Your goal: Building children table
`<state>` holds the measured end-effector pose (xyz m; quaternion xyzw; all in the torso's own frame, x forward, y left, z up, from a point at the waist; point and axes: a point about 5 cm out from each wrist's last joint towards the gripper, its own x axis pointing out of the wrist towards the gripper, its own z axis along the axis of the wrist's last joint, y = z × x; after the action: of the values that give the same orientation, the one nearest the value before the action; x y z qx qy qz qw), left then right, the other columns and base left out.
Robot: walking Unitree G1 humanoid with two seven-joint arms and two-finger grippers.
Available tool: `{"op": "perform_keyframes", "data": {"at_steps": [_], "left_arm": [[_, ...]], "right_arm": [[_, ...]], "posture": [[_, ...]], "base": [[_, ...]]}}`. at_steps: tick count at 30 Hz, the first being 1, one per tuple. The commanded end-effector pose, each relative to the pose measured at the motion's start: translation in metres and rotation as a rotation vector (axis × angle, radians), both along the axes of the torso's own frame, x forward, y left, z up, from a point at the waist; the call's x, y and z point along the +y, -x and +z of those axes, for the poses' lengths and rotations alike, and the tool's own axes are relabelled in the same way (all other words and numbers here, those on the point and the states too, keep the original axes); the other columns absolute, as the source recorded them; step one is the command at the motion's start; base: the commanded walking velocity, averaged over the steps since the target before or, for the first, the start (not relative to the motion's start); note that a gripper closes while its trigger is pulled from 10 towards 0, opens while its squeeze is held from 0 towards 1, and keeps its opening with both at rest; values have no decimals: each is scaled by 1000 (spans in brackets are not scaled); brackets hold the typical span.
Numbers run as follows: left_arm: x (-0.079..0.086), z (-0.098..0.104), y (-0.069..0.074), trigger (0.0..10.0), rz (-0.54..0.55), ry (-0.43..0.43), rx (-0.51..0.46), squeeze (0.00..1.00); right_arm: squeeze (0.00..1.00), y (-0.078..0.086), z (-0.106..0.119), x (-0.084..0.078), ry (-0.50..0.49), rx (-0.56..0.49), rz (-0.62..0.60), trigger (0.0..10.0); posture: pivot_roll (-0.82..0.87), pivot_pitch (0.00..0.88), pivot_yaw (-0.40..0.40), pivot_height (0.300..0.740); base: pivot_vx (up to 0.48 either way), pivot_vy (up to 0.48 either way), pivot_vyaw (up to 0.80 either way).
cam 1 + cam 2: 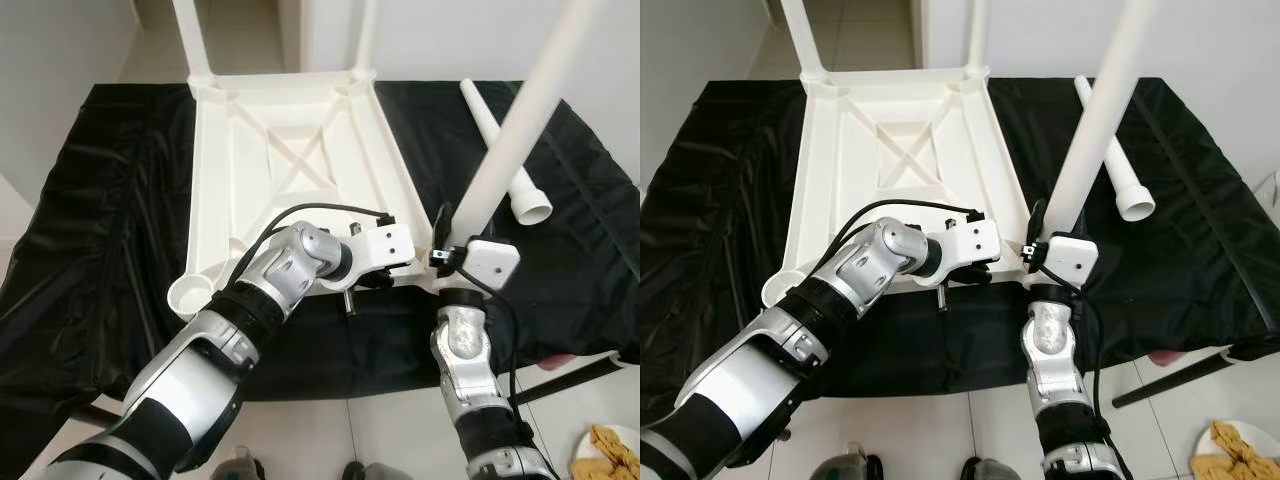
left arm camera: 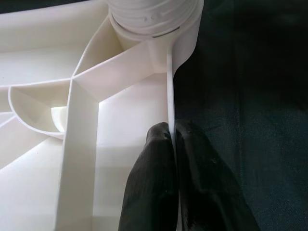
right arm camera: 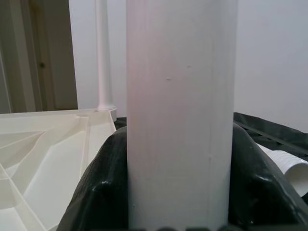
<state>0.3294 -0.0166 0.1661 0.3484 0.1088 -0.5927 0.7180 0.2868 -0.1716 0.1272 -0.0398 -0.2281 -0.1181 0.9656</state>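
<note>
The white plastic table [image 1: 290, 150] lies upside down on a black cloth [image 1: 100, 200]. Two legs [image 1: 190, 30] stand in its far corner sockets. My right gripper [image 3: 180, 192] is shut on a third white leg [image 1: 510, 130], which stands tilted at the near right corner socket [image 2: 154, 19]. Its fingers [image 3: 103, 187] clasp the leg on both sides. My left gripper [image 2: 172, 127] is shut on the table's thin side rim [image 2: 169, 86], just beside that socket. The near left socket [image 1: 190, 295] holds nothing. A fourth leg [image 1: 527, 195] lies loose on the cloth at the right.
The cloth-covered surface ends just before me, with tiled floor [image 1: 350, 430] below. A crumpled yellow-brown cloth on a round white thing sits at the lower right. White walls [image 1: 60, 60] stand behind and to the left, with a doorway [image 1: 250, 30] at the back.
</note>
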Motion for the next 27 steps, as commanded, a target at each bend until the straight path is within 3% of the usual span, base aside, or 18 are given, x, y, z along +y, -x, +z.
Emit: {"op": "perform_keyframes", "data": {"at_steps": [1, 17, 24, 27], "left_arm": [[16, 28, -18, 10000, 105, 32, -134, 0], [18, 28, -17, 10000, 101, 23, -128, 0], [17, 28, -17, 10000, 96, 19, -123, 0], [18, 27, -16, 10000, 92, 17, -122, 0]], "right_arm": [[0, 49, -87, -43, -5, 401, -156, 10000], [0, 57, -82, -34, 131, 343, -24, 10000], [0, 50, -79, -27, 117, 330, 34, 10000], [0, 42, -75, -22, 47, 340, 89, 10000]], "posture": [[25, 99, 26, 740], [29, 106, 40, 740], [30, 106, 46, 740], [31, 105, 50, 740]], "base": [[0, 0, 0], [0, 0, 0], [0, 0, 0], [0, 0, 0]]}}
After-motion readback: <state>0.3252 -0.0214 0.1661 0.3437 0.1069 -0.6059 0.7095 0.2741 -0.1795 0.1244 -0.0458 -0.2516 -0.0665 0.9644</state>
